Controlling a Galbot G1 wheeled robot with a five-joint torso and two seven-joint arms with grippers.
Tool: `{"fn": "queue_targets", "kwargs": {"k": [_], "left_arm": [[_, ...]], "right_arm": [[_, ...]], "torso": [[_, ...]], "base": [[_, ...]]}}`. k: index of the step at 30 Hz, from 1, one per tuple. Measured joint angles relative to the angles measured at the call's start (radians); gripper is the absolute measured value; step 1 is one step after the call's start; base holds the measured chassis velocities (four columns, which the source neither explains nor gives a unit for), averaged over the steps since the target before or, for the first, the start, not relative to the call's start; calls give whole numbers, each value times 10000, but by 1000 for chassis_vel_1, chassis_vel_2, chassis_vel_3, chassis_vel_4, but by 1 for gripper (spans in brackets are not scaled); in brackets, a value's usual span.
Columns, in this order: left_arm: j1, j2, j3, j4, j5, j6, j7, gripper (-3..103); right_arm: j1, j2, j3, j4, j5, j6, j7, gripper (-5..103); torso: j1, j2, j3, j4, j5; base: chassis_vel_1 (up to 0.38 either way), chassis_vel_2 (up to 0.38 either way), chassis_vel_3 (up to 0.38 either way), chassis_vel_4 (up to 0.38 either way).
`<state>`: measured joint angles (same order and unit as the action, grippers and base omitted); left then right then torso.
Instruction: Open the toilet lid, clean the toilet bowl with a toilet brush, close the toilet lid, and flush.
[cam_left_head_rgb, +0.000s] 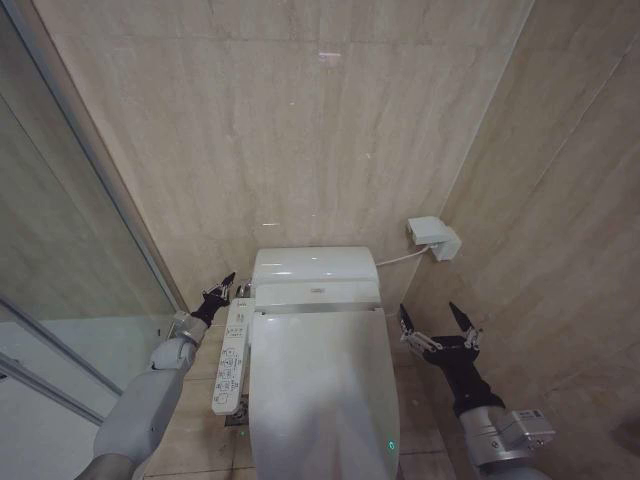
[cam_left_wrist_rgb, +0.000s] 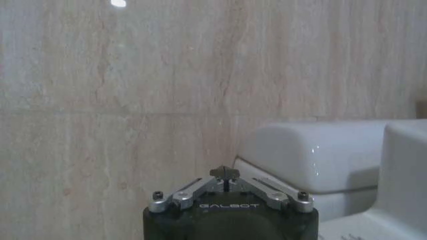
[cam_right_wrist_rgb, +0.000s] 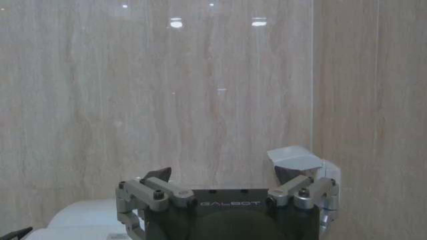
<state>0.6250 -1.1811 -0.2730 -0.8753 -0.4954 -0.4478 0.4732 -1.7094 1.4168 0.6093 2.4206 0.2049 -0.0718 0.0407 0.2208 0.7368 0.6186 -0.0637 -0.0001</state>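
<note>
The white toilet lid (cam_left_head_rgb: 315, 385) lies shut over the seat, so the toilet bowl is hidden beneath it. The toilet brush is out of view. My left gripper (cam_left_head_rgb: 223, 289) hovers by the left side of the white tank (cam_left_head_rgb: 314, 265), just above the top end of the side control panel; its fingertips (cam_left_wrist_rgb: 225, 173) meet, shut on nothing. To the right of the lid's hinge end, my right gripper (cam_left_head_rgb: 437, 319) is held open in the air, its fingers (cam_right_wrist_rgb: 159, 175) spread wide toward the back wall.
A white button panel (cam_left_head_rgb: 230, 360) runs along the toilet's left side. A white wall box (cam_left_head_rgb: 432, 238) with a cable sits on the right wall, also seen as a wall box (cam_right_wrist_rgb: 297, 159) past my right gripper. A glass shower partition (cam_left_head_rgb: 60, 270) stands on the left.
</note>
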Motion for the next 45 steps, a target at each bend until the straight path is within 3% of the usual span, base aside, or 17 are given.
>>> {"fn": "queue_targets", "kwargs": {"k": [9, 19, 34, 45], "left_arm": [[-70, 531, 143, 269, 1, -104, 962, 0], [-532, 518, 493, 976, 0, -298, 2099, 0], [-1115, 579, 799, 2049, 3, -437, 3138, 0], [-1631, 259, 1001, 2922, -4, -653, 3485, 0]], "right_arm": [[0, 0, 0, 0, 0, 0, 0, 100], [0, 0, 0, 1, 0, 0, 0, 100], [0, 0, 1, 0, 0, 0, 0, 100], [0, 0, 0, 0, 0, 0, 0, 100]], "torso": [[-1, 0, 0, 1, 1], [-1, 0, 0, -3, 0], [-2, 1, -1, 1, 4], [-4, 2, -3, 2, 6]], "base": [[0, 0, 0, 0], [0, 0, 0, 0], [0, 0, 0, 0], [0, 0, 0, 0]]}}
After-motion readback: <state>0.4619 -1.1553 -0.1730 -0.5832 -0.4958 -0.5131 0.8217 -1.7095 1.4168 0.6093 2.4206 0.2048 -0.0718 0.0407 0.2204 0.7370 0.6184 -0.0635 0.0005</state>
